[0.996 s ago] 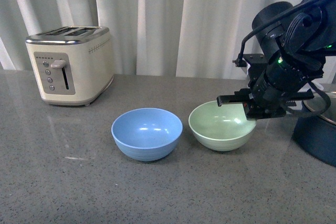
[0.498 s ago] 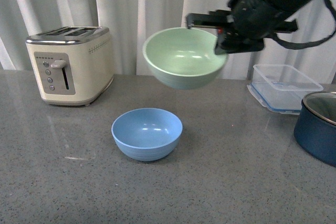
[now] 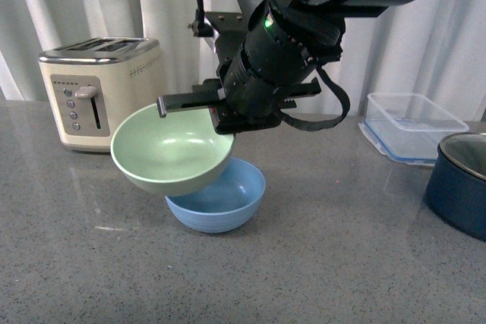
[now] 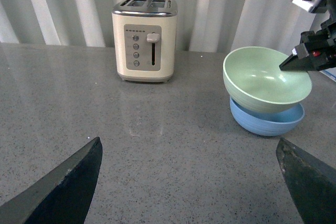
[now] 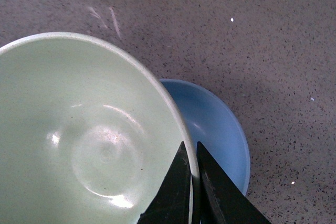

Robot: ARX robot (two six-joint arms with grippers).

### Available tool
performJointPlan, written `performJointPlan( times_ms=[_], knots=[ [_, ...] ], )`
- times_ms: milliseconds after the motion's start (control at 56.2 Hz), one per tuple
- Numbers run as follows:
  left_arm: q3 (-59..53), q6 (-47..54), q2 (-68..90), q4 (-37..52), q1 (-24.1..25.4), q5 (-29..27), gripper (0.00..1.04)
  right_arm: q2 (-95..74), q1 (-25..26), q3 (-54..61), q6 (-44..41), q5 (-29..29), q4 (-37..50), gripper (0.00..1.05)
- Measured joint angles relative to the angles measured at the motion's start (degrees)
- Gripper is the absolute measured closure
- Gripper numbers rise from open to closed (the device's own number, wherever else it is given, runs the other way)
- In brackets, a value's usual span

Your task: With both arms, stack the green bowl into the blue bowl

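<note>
A: Fingers [image 5: 176,187] of the right gripper [image 5: 191,149]: state?

B: Narrow. They pinch the rim of the green bowl [image 3: 171,148], one finger inside the wall and one outside.

A: Left gripper [image 4: 187,141]?

B: Fingers spread wide with nothing between them, low over bare table [image 3: 342,263], well apart from both bowls.

A: Where is the green bowl?

B: Held above the blue bowl [image 3: 228,204], tilted and off-centre toward 10 o'clock in the front view. It overlaps the blue rim on that side.

A: Step in hand?

B: Placing, by my reading. The bowl is carried over but not yet nested.

A: What does the next move need?

B: Likely a shift toward 4 o'clock to centre it, then levelling, a short descent and a release. Dropped as it hangs, it might catch the blue rim and tip.

A: Further back?

B: Toaster [image 3: 99,92] at 10 o'clock, clear box [image 3: 414,123] at 2 o'clock, pot [image 3: 463,180] at 3 o'clock. Curtain [image 3: 175,5] behind all.

A: Hidden or doubtful?

B: I cannot tell whether the two bowls touch. The green bowl covers much of the blue one. The frame edge cuts off the pot. The left arm is absent from the front view, and its own camera shows only the fingertips.
</note>
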State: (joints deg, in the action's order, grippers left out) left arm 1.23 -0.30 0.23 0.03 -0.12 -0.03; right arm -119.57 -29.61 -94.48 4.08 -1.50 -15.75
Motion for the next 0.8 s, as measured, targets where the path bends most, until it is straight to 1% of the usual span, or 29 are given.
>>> performJointPlan(
  times_ms=[427,516,551,587,640,711,747,800],
  knots=[
    [0.00,0.00,0.00,0.00,0.00,0.00,0.07,-5.75,3.15,-3.13,0.57,-1.44,-1.38,1.04],
    [0.00,0.00,0.00,0.00,0.00,-0.02,0.07,-6.16,3.65,-3.30,0.92,-1.42,-1.27,0.90],
    [0.00,0.00,0.00,0.00,0.00,0.00,0.07,-6.16,3.80,-3.26,1.07,-1.46,-0.81,0.83],
    [0.00,0.00,0.00,0.00,0.00,0.00,0.07,-6.10,3.87,-3.15,1.11,-1.44,-0.26,0.80],
    [0.00,0.00,0.00,0.00,0.00,0.00,0.07,-5.44,4.00,-2.45,1.27,-0.94,1.05,0.71],
    [0.00,0.00,0.00,0.00,0.00,0.00,0.07,-3.06,4.20,0.63,1.38,0.22,4.85,0.58],
    [0.00,0.00,0.00,0.00,0.00,0.00,0.07,-2.01,4.26,2.01,1.40,0.72,6.73,0.55],
    [0.00,0.00,0.00,0.00,0.00,0.00,0.07,1.25,4.46,6.08,1.77,2.58,12.33,0.46]
  ],
)
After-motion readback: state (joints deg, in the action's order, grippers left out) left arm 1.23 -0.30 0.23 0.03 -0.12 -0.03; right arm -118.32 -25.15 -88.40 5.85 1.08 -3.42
